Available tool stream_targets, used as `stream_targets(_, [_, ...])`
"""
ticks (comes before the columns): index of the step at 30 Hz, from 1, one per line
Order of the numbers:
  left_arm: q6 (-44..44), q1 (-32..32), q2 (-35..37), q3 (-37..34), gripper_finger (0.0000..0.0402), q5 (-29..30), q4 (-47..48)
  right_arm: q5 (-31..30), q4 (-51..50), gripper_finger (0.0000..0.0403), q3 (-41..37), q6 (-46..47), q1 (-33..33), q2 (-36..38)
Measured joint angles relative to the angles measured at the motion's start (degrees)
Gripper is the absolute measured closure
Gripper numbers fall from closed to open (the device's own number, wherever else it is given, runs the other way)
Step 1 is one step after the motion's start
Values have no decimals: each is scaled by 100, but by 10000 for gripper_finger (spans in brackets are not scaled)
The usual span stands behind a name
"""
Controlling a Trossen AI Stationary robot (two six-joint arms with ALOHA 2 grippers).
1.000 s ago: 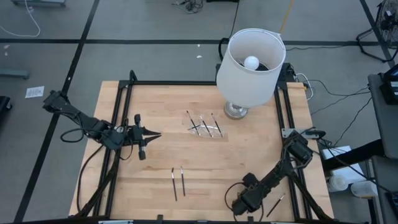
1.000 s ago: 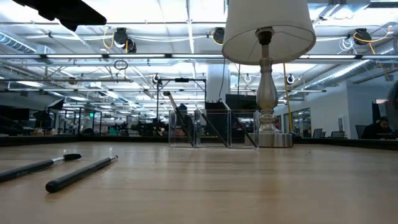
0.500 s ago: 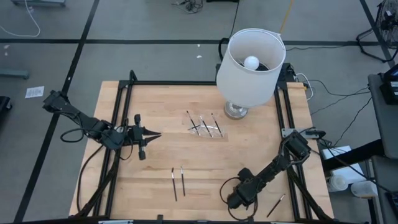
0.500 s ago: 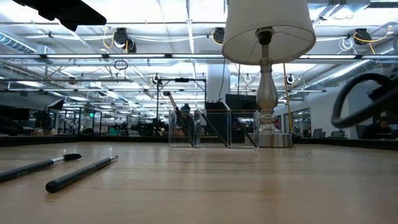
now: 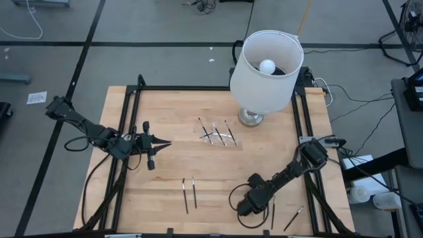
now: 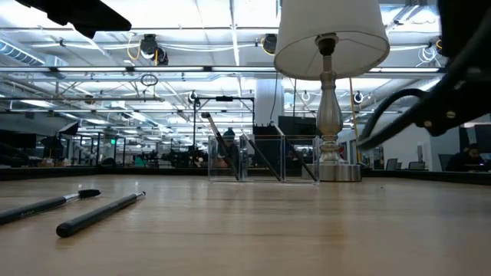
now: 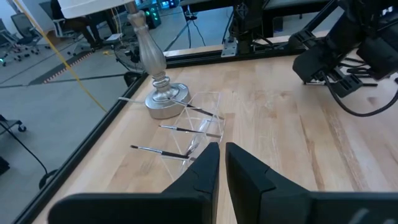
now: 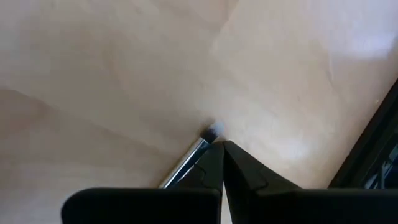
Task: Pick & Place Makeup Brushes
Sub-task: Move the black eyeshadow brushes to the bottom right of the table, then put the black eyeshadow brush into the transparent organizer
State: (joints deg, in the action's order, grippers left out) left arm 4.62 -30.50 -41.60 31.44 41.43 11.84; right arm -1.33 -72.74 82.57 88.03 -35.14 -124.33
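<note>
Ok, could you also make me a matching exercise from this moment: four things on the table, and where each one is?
Things:
1. lamp
2. clear holder
3. left gripper
4. right gripper

Places:
a. near the table's front edge, right of the two loose makeup brushes
b. at the table's far edge
c. mid-table, with brushes in it
d. on the table's left side, pointing towards the holder

Pairs: 1-b, 2-c, 3-d, 4-a

Thin dark makeup brush w/ pale tip: handle hidden behind right gripper's black fingers. Right arm cut off by low-view edge, blurred.
</note>
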Motion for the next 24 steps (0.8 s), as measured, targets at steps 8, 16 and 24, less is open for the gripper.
stream_targets(8, [-22,-2,0,0,364,0,0,-231,48,403,27,-477,244,3])
stream_targets(16, [-39,0,-2,0,364,0,4,-1436,-1487,403,739,-485,348,66])
stream_targets(24, [-6,-5,-2,0,364,-101,81,-2258,-452,403,954,225,182,1254])
